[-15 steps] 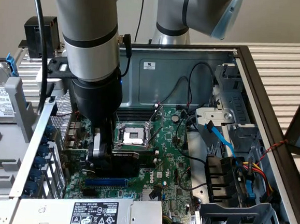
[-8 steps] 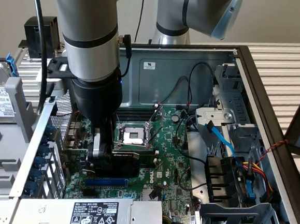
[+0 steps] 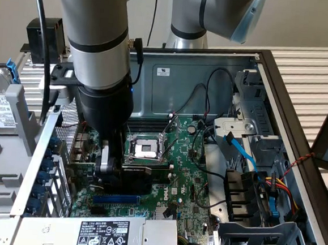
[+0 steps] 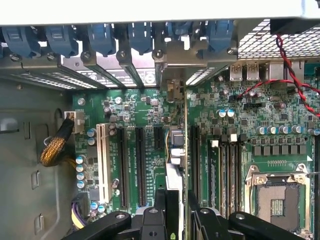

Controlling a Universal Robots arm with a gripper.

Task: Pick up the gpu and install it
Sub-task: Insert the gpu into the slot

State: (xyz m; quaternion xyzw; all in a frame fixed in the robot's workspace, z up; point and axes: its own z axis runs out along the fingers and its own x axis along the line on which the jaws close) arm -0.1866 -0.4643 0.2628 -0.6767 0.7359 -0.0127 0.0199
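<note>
Your case (image 3: 213, 75) lies open on its side, so the board (image 3: 188, 181) faces up at the arm and a card can go straight down into it. The gpu (image 4: 174, 186) stands on edge between the fingers, seen edge-on in the wrist view. Its length runs away from them toward the rear bracket openings (image 4: 125, 65). I judge it is held this way so that its contact edge lines up with a slot and its bracket meets the rear wall. In the exterior view its black body sits low under the gripper, just beside the CPU socket (image 3: 145, 149). Long black slots (image 4: 140, 170) lie on either side of the fingers, parallel to the card. You cannot tell whether the card's edge has entered a slot. The gripper (image 4: 176, 202) is partly closed. Its fingers (image 4: 161, 210) are clamped on the card's two faces, with only the card's thickness between them.
</note>
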